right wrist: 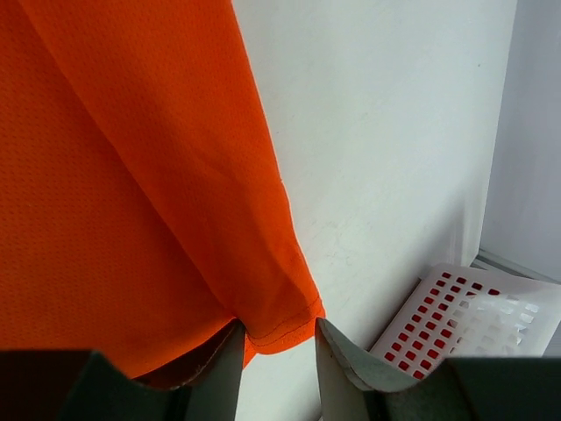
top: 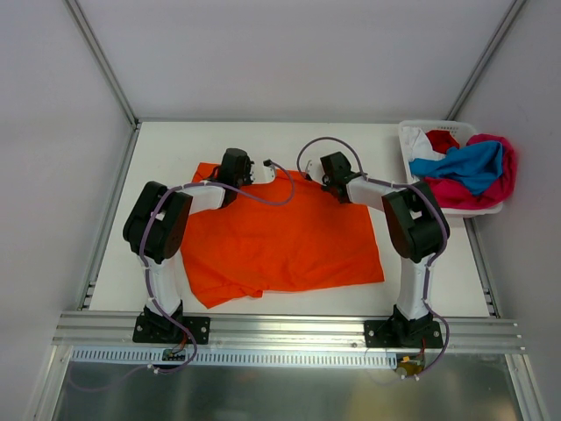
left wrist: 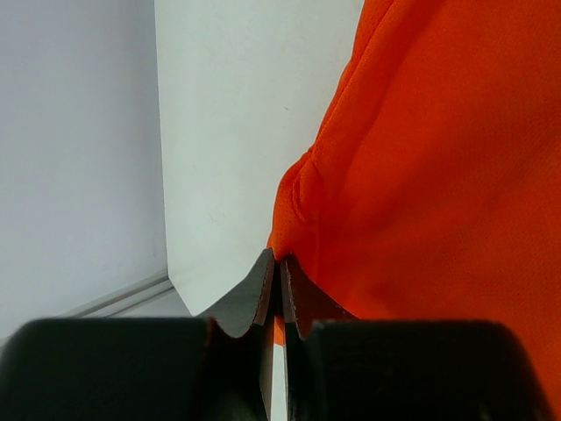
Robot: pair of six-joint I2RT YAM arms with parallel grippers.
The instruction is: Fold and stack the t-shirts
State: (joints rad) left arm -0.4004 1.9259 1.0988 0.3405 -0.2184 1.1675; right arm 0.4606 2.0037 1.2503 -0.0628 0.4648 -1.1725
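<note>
My left gripper (left wrist: 280,260) is clamped shut on a pinch of the orange shirt (top: 280,241), at the corner nearest the worktop's (top: 351,145) far edge. My right gripper (right wrist: 278,326) stands half apart, the shirt's stitched corner between its jaws, not yet pinched. I judge both corners need an even grip before lifting, or the fold skews. The shirt is thin matte mesh, spread mid-worktop. Other shirts (top: 465,167) fill the perforated plastic basket (top: 405,139) at the far right corner.
</note>
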